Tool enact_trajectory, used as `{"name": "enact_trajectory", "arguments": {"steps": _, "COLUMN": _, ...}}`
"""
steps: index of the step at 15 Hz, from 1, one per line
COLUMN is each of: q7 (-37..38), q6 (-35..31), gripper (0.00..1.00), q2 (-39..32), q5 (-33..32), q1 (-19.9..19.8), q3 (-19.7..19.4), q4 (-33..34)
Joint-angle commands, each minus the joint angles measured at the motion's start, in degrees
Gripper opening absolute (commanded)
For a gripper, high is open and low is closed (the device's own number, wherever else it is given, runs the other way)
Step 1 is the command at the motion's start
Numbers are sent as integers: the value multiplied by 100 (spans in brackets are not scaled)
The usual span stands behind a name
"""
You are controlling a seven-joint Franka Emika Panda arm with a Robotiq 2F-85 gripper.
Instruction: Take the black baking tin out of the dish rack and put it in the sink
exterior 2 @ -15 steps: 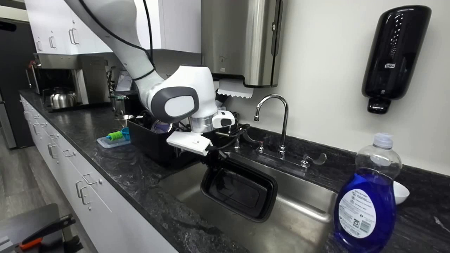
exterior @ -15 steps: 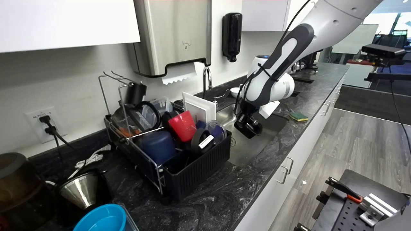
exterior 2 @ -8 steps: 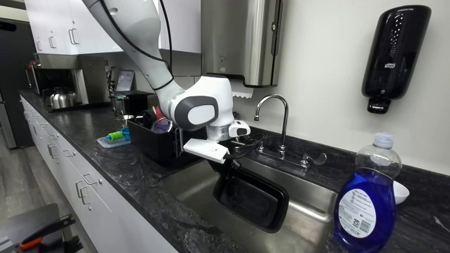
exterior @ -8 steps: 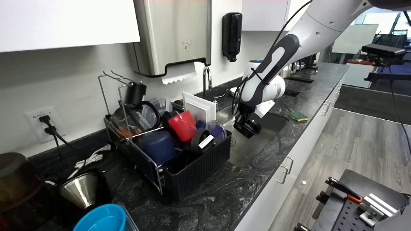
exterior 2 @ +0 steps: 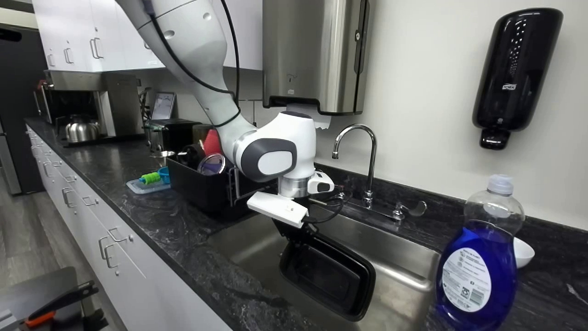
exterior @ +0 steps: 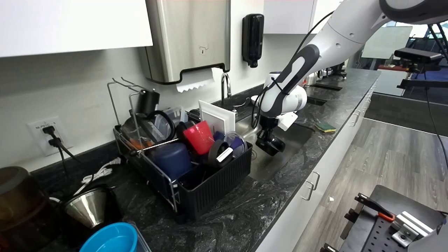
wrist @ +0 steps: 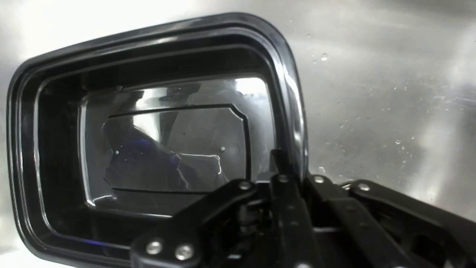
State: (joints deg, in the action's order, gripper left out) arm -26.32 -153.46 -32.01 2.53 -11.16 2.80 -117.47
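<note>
The black baking tin [exterior 2: 328, 278] is a rectangular tin with rounded corners and a wide rim. It hangs from my gripper [exterior 2: 301, 236], over or inside the steel sink [exterior 2: 404, 294], and looks tilted in an exterior view. The tin also shows in an exterior view [exterior: 271, 144] and fills the left of the wrist view [wrist: 167, 149]. My gripper [wrist: 297, 173] is shut on one short-side rim of the tin, one finger inside and one outside. I cannot tell whether the tin touches the sink floor. The dish rack [exterior: 217, 185] stands on the counter beside the sink.
The rack holds a red cup [exterior: 198, 137], a white board [exterior: 218, 119] and other dishes. A faucet [exterior 2: 371, 161] rises behind the sink. A blue soap bottle [exterior 2: 477, 262] and white bowl [exterior 2: 523, 252] stand at the sink's end. A sponge [exterior: 324, 127] lies on the counter.
The arm and tin have moved away from the dish rack, further over the sink. In the last half second the tin has come lower. The grip on its rim looks unchanged.
</note>
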Motion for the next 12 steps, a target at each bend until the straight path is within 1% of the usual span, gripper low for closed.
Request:
{"name": "enact_trajectory", "arguments": {"steps": 1, "q7": -148, "q6": 200, "gripper": 1, "q2": -160, "q5": -84, "q1": -179, "q3": 112, "q4": 186}}
{"name": "enact_trajectory", "arguments": {"steps": 10, "q7": -154, "q6": 163, "gripper": 1, "q2": -357, "q5": -125, "q1": -234, "q3": 88, "q4": 259}}
{"name": "enact_trajectory", "arguments": {"steps": 11, "q7": -148, "q6": 168, "gripper": 16, "q2": -369, "q5": -129, "q1": -240, "q3": 84, "q4": 268}}
{"name": "enact_trajectory", "arguments": {"steps": 12, "q7": -135, "q6": 158, "gripper": 29, "q2": -373, "q5": -135, "q1": -240, "q3": 76, "q4": 268}}
